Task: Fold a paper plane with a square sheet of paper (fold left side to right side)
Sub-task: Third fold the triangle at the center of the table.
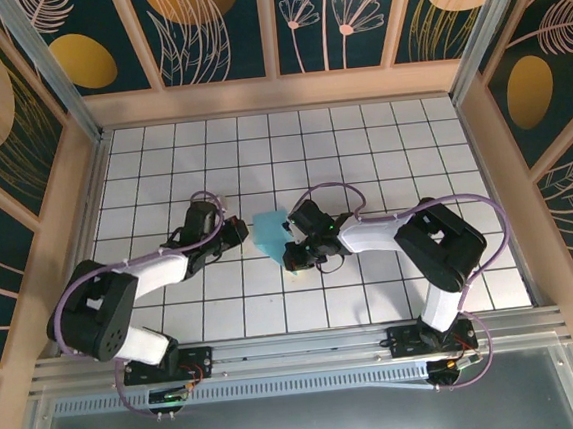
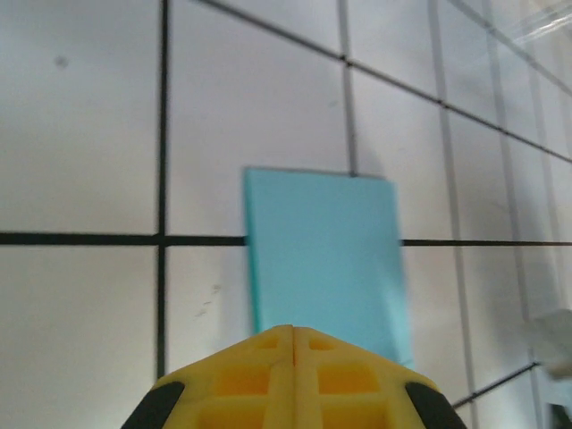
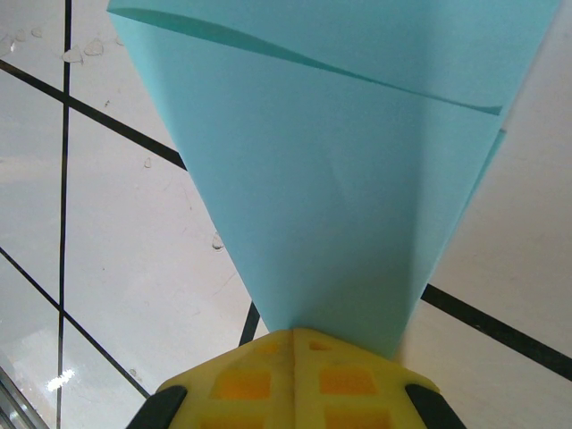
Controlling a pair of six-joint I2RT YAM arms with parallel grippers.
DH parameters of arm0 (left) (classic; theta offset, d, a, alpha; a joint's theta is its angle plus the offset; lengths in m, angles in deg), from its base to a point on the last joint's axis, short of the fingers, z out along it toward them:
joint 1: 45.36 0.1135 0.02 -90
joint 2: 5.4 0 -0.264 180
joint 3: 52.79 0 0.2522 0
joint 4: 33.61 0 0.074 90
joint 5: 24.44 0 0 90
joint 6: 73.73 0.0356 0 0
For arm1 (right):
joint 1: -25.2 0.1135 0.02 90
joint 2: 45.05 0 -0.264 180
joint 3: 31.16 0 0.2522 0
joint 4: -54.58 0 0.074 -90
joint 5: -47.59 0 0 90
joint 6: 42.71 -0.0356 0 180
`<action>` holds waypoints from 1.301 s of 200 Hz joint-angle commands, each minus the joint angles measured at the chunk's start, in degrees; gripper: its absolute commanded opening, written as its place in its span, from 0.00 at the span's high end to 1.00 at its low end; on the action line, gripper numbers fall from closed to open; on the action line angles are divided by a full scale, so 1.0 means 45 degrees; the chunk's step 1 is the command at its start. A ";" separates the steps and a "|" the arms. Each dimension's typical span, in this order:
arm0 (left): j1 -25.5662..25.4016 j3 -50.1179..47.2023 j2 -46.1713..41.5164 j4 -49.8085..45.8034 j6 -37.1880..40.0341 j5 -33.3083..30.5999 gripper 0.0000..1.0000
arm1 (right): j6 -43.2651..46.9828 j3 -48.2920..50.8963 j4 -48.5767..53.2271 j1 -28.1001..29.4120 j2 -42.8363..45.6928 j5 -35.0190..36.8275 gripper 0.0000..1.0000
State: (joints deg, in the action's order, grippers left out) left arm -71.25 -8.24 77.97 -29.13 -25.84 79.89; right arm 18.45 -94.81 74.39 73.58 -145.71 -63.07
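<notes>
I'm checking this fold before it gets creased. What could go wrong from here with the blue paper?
The right tool is shut on the sheet, whose layers bow apart; pressed flat like that, the crease may land crooked. The left tool is shut on nothing, just left of the sheet; a pull from the right one could shift or tear it.

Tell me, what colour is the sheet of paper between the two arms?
The paper is plain light turquoise-blue, clearest in the right wrist view.

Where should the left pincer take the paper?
At its left edge, coming in low from the left. The paper lies folded between the pincers. The right pincer holds its far side, and the flat edge nearest the shut left pincer looks free.
</notes>
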 commanded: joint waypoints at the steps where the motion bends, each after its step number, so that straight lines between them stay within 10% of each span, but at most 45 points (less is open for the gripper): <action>1: -0.0619 -0.0010 -0.0393 0.0076 0.0620 0.0744 1.00 | 0.0195 0.0364 0.1471 0.0031 -0.0840 0.1155 1.00; 42: -0.2111 -0.0030 0.0458 0.0876 0.0042 0.0709 1.00 | 0.0147 0.0442 0.1470 0.0030 -0.0811 0.1174 1.00; 260: -0.2337 -0.0341 0.2859 0.0947 -0.0164 -0.0290 1.00 | -0.0756 -0.0481 -0.0396 -0.0002 0.0548 -0.0945 1.00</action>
State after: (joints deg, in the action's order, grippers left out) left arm -81.70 -8.66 88.68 -23.87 -26.40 81.35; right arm 16.49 -95.72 74.56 73.58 -144.23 -65.69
